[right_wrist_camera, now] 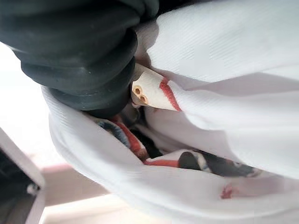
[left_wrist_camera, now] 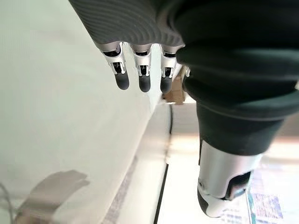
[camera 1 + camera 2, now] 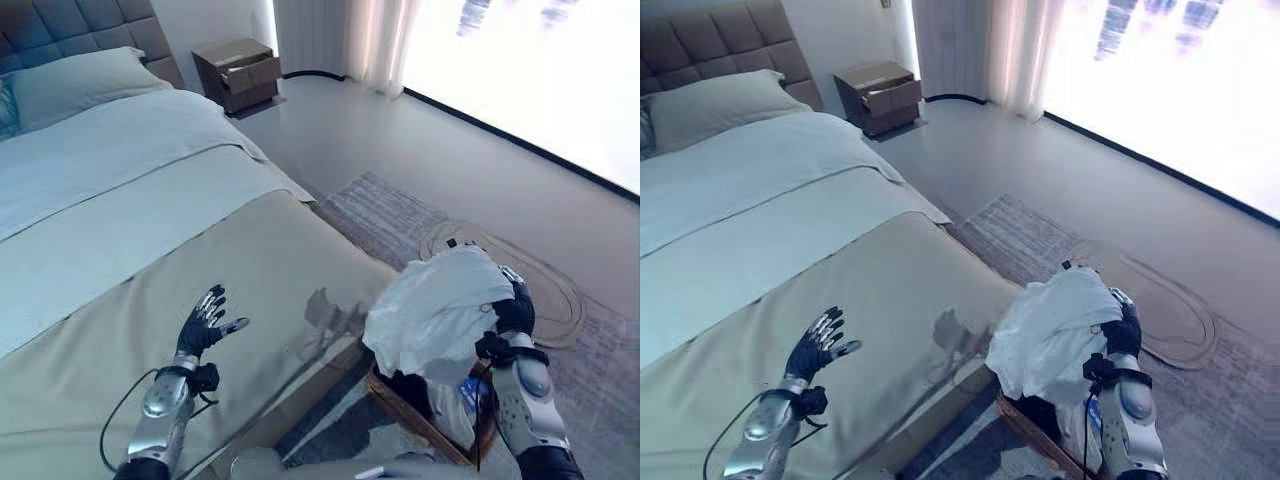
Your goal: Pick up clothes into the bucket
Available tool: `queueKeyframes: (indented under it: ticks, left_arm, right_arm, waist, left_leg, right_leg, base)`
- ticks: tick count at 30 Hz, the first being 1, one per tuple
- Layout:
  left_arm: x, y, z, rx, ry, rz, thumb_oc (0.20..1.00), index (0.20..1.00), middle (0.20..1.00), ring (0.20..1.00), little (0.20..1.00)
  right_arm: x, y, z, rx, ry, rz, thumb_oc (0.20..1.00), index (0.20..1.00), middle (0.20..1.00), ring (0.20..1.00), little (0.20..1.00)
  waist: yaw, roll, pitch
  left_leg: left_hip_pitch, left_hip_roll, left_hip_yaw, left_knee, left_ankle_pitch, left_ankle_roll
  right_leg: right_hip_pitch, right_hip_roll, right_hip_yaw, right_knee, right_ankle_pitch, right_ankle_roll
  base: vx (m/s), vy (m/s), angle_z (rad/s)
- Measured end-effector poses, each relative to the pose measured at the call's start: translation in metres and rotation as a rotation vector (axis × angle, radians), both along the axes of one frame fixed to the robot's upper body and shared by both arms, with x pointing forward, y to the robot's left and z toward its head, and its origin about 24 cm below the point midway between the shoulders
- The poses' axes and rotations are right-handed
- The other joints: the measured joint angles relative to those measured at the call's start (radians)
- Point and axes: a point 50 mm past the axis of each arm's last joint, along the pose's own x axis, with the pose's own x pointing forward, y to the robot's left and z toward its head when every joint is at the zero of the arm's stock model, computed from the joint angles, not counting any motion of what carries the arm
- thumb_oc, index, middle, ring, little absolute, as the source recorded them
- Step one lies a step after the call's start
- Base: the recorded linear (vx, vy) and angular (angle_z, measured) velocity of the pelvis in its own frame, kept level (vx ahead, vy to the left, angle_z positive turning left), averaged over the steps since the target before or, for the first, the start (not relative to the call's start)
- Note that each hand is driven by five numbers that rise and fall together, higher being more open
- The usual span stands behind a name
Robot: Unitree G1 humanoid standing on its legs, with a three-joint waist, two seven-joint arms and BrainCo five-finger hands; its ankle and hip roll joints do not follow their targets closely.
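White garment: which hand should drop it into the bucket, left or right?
Right. The right hand already has the white garment bunched over it, directly above the bucket. The left hand is open over the bed, away from both.

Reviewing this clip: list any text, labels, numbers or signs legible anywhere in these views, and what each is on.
None can be read.
White garment, held up by the right hand over the basket: red and dark printed marks show in the right wrist view, with no legible word.
Blue patch on an item inside the basket: too small to read.
Nightstand, bed and rug: no text visible.
The left hand is open above the bed.
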Motion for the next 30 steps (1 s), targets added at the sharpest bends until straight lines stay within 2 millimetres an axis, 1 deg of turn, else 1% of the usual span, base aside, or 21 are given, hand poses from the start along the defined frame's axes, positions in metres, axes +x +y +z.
queueKeyframes:
  ticks: [1,2,4,8,9,10,11,12,13,14,16,17,18,19,20,21,22,27,28,29,30]
  left_arm:
    - [-0.001,-0.004,0.000,-0.018,-0.006,0.004,1.000,1.000,1.000,1.000,1.000]
    - [0.002,-0.010,0.003,-0.054,-0.035,0.005,1.000,1.000,1.000,1.000,1.000]
    - [0.004,-0.014,0.007,-0.068,-0.062,0.004,1.000,1.000,1.000,1.000,1.000]
    - [0.002,-0.012,0.009,-0.078,-0.073,0.015,1.000,1.000,1.000,1.000,1.000]
    - [-0.002,-0.008,0.009,-0.091,-0.071,0.033,1.000,1.000,1.000,1.000,1.000]
    - [-0.003,-0.007,0.009,-0.092,-0.071,0.036,1.000,1.000,1.000,1.000,1.000]
    - [-0.003,-0.008,0.009,-0.098,-0.073,0.039,1.000,1.000,1.000,1.000,1.000]
    - [-0.002,-0.008,0.009,-0.107,-0.076,0.042,1.000,1.000,1.000,1.000,1.000]
    - [-0.001,-0.008,0.012,-0.126,-0.094,0.049,1.000,1.000,1.000,1.000,1.000]
    - [0.001,-0.008,0.015,-0.130,-0.108,0.050,1.000,1.000,1.000,1.000,1.000]
    - [0.009,-0.010,0.028,-0.127,-0.175,0.031,1.000,1.000,1.000,1.000,1.000]
    - [0.010,-0.010,0.031,-0.125,-0.188,0.027,1.000,1.000,1.000,1.000,1.000]
    - [0.012,-0.011,0.038,-0.112,-0.215,0.004,1.000,1.000,1.000,1.000,1.000]
    - [0.014,-0.009,0.045,-0.092,-0.248,-0.014,1.000,1.000,1.000,1.000,1.000]
    - [0.016,-0.008,0.049,-0.085,-0.261,-0.018,1.000,1.000,1.000,1.000,1.000]
    - [0.021,-0.008,0.053,-0.080,-0.278,-0.021,1.000,1.000,1.000,1.000,1.000]
    - [0.023,-0.007,0.058,-0.066,-0.299,-0.031,1.000,1.000,1.000,1.000,1.000]
    - [0.022,-0.007,0.062,-0.061,-0.321,-0.026,1.000,1.000,1.000,1.000,1.000]
    - [0.023,-0.008,0.065,-0.063,-0.338,-0.028,1.000,1.000,1.000,1.000,1.000]
    - [0.027,-0.010,0.073,-0.066,-0.377,-0.036,1.000,1.000,1.000,1.000,1.000]
    - [0.029,-0.012,0.075,-0.071,-0.388,-0.039,1.000,1.000,1.000,1.000,1.000]
  right_arm:
    - [0.000,-0.002,0.001,-0.014,0.003,0.003,0.200,0.200,0.200,0.200,0.200]
    - [0.000,-0.006,0.004,-0.031,-0.002,0.000,0.200,0.200,0.200,0.200,0.200]
    - [0.000,-0.008,0.006,-0.042,-0.004,0.004,0.200,0.200,0.200,0.200,0.200]
    - [0.006,0.007,0.005,-0.030,-0.006,0.065,0.200,0.200,0.200,0.200,0.200]
    - [0.010,0.015,0.006,-0.029,-0.014,0.098,0.200,0.200,0.200,0.200,0.200]
    - [0.012,0.017,0.007,-0.029,-0.019,0.107,0.200,0.200,0.200,0.200,0.200]
    - [0.014,0.017,0.009,-0.035,-0.025,0.114,0.200,0.200,0.200,0.200,0.200]
    - [0.015,0.016,0.010,-0.038,-0.029,0.113,0.200,0.200,0.200,0.200,0.200]
    - [0.018,0.014,0.015,-0.047,-0.043,0.109,0.200,0.200,0.200,0.200,0.200]
    - [0.019,0.013,0.017,-0.052,-0.050,0.104,0.200,0.200,0.200,0.200,0.200]
    - [0.025,0.005,0.029,-0.099,-0.079,0.081,0.200,0.200,0.200,0.200,0.200]
    - [0.027,0.004,0.032,-0.107,-0.089,0.074,0.200,0.200,0.200,0.200,0.200]
    - [0.034,0.003,0.042,-0.131,-0.118,0.063,0.200,0.200,0.200,0.200,0.200]
    - [0.046,0.005,0.059,-0.143,-0.178,0.058,0.200,0.200,0.200,0.200,0.200]
    - [0.051,0.006,0.066,-0.146,-0.204,0.055,0.200,0.200,0.200,0.200,0.200]
    - [0.056,0.006,0.074,-0.146,-0.234,0.043,0.200,0.200,0.200,0.200,0.200]
    - [0.062,0.009,0.084,-0.144,-0.269,0.038,0.200,0.200,0.200,0.200,0.200]
    - [0.074,0.011,0.111,-0.195,-0.353,0.001,0.200,0.200,0.200,0.200,0.200]
    - [0.075,0.009,0.117,-0.226,-0.367,-0.008,0.200,0.200,0.200,0.200,0.200]
    - [0.078,0.006,0.131,-0.267,-0.400,-0.028,0.200,0.200,0.200,0.200,0.200]
    - [0.079,0.005,0.135,-0.270,-0.413,-0.041,0.200,0.200,0.200,0.200,0.200]
  waist:
    - [0.000,0.010,-0.007]
    - [-0.002,0.013,-0.011]
    - [-0.014,0.019,-0.019]
    - [-0.022,-0.007,-0.036]
    - [-0.014,-0.011,-0.035]
    - [-0.001,-0.015,-0.032]
    - [0.018,-0.013,-0.029]
    - [0.018,-0.013,-0.028]
    - [0.014,0.000,-0.020]
    - [0.007,0.008,-0.015]
    - [0.004,0.021,0.016]
    - [0.003,0.025,0.026]
    - [0.002,0.031,0.047]
    - [0.000,0.035,0.075]
    - [0.001,0.039,0.093]
    - [0.002,0.043,0.126]
    - [0.005,0.039,0.150]
    - [0.005,0.043,0.208]
    - [0.004,0.046,0.218]
    - [0.005,0.050,0.248]
    - [0.004,0.056,0.264]
  left_leg:
    - [0.002,0.010,0.001,-0.011,0.009,-0.003]
    - [0.008,0.016,0.002,-0.018,0.016,0.007]
    - [0.008,0.025,-0.007,-0.019,0.020,0.001]
    - [0.001,0.032,-0.007,-0.031,0.024,-0.013]
    - [0.001,0.030,-0.029,-0.024,0.025,-0.015]
    - [0.000,0.027,-0.071,-0.016,0.026,-0.014]
    - [-0.004,0.019,-0.162,-0.007,0.026,-0.013]
    - [-0.004,0.017,-0.201,-0.007,0.025,-0.014]
    - [-0.009,0.014,-0.228,-0.018,0.019,-0.022]
    - [-0.018,0.014,-0.229,-0.025,0.016,-0.027]
    - [-0.065,0.003,-0.231,-0.035,0.014,-0.030]
    - [-0.080,0.000,-0.231,-0.034,0.017,-0.033]
    - [-0.115,-0.011,-0.231,-0.025,0.022,-0.042]
    - [-0.165,-0.019,-0.228,-0.008,0.018,-0.037]
    - [-0.175,-0.023,-0.227,-0.008,0.020,-0.038]
    - [-0.204,-0.032,-0.228,0.003,0.030,-0.038]
    - [-0.225,-0.032,-0.213,0.010,0.028,-0.036]
    - [-0.306,-0.032,-0.196,0.045,0.029,-0.034]
    - [-0.331,-0.029,-0.195,0.061,0.027,-0.034]
    - [-0.363,-0.026,-0.199,0.086,0.022,-0.036]
    - [-0.375,-0.024,-0.200,0.095,0.022,-0.036]
  right_leg:
    - [-0.005,0.013,0.007,-0.009,0.001,-0.001]
    - [-0.008,0.023,0.016,-0.014,0.004,-0.005]
    - [-0.008,0.032,0.016,-0.020,0.003,-0.005]
    - [-0.021,0.044,0.024,-0.047,0.013,-0.009]
    - [-0.031,0.053,0.046,-0.056,0.020,-0.014]
    - [-0.031,0.057,0.061,-0.067,0.030,-0.017]
    - [-0.023,0.065,0.076,-0.092,0.053,-0.020]
    - [-0.014,0.065,0.077,-0.105,0.061,-0.019]
    - [-0.006,0.065,0.067,-0.120,0.073,-0.014]
    - [-0.010,0.064,0.062,-0.119,0.074,-0.012]
    - [-0.052,0.052,0.047,-0.115,0.089,-0.010]
    - [-0.065,0.047,0.047,-0.115,0.097,-0.010]
    - [-0.105,0.035,0.051,-0.111,0.111,-0.015]
    - [-0.161,0.023,0.070,-0.098,0.113,-0.016]
    - [-0.174,0.021,0.073,-0.100,0.119,-0.017]
    - [-0.197,0.014,0.083,-0.098,0.143,-0.023]
    - [-0.237,0.010,0.101,-0.086,0.141,-0.022]
    - [-0.342,0.006,0.145,-0.060,0.150,-0.033]
    - [-0.370,0.005,0.152,-0.042,0.149,-0.033]
    - [-0.400,0.006,0.157,-0.020,0.148,-0.035]
    - [-0.413,0.007,0.157,-0.009,0.151,-0.038]
  base:
    - [-0.04,-0.257,-0.41]
    - [-0.04,-0.237,-0.26]
    - [-0.05,-0.224,-0.08]
    - [-0.07,-0.180,-0.09]
    - [-0.07,-0.112,-0.34]
    - [-0.05,-0.084,-0.48]
    - [-0.02,-0.047,-0.37]
    - [-0.08,-0.019,-0.14]
    - [-0.11,0.016,0.14]
    - [-0.15,0.031,0.32]
    - [-0.15,0.045,0.24]
    - [-0.21,0.061,0.10]
    - [-0.21,0.076,-0.06]
    - [-0.21,0.087,-0.14]
    - [-0.17,0.077,-0.09]
    - [-0.11,0.055,-0.14]
    - [-0.09,0.042,-0.13]
    - [-0.09,0.001,-0.17]
    - [-0.05,-0.024,-0.10]
    - [-0.05,-0.018,-0.04]
    - [-0.08,-0.035,-0.05]
